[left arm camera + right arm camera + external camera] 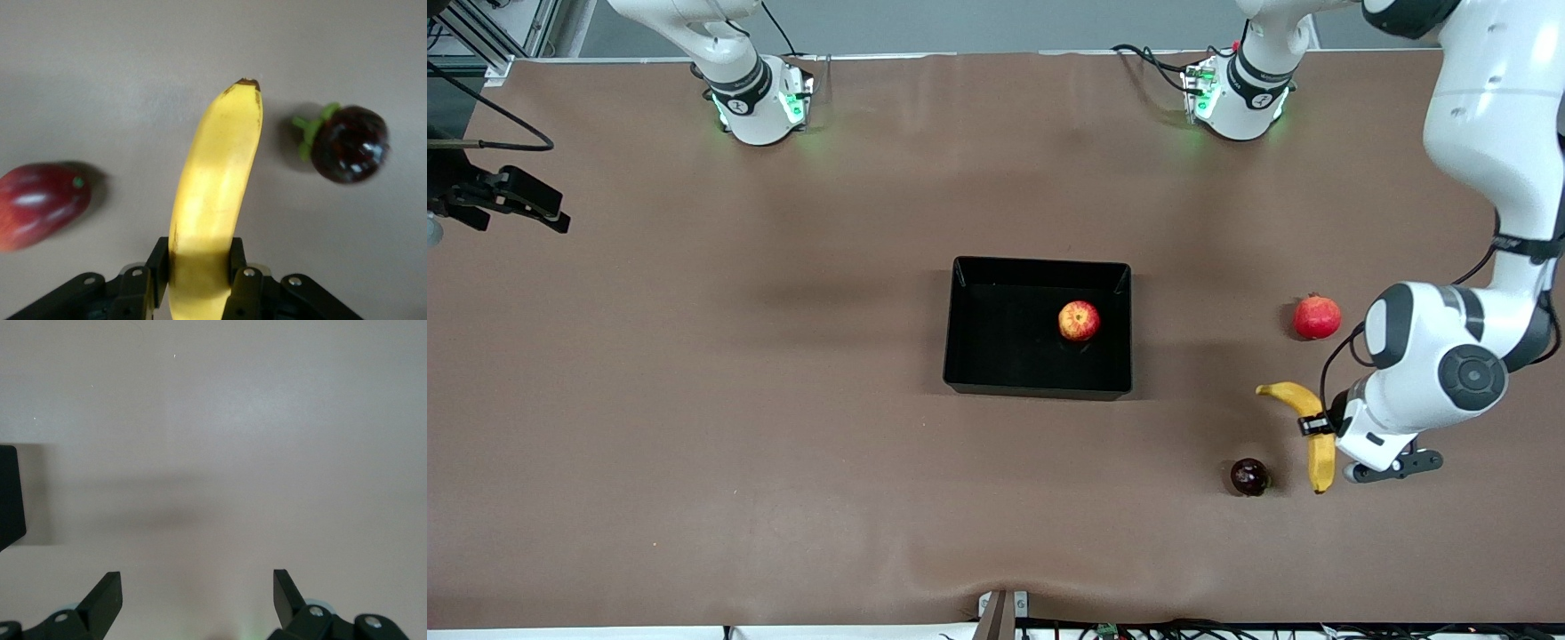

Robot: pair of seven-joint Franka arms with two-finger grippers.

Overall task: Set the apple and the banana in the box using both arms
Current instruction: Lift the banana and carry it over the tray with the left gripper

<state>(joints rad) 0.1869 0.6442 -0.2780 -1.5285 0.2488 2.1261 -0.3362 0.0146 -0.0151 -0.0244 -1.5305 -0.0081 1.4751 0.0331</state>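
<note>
The black box point(960, 356) sits in the middle of the table, and the red and yellow apple point(1079, 321) rests on its floor. Toward the left arm's end of the table is the yellow banana point(1303, 418) point(213, 187). My left gripper point(1316, 426) point(198, 263) is shut on it across its middle, with a black finger point(157, 263) pressed to each side. The banana is clear of the table. My right gripper point(197, 587) point(559, 218) hangs open and empty over bare table at the right arm's end.
A red pomegranate point(1317, 316) point(37, 203) lies beside the banana, farther from the front camera. A dark purple fruit with a green stem point(1249, 476) point(348, 144) lies close to the banana's tip, nearer the camera. Brown table surrounds the box.
</note>
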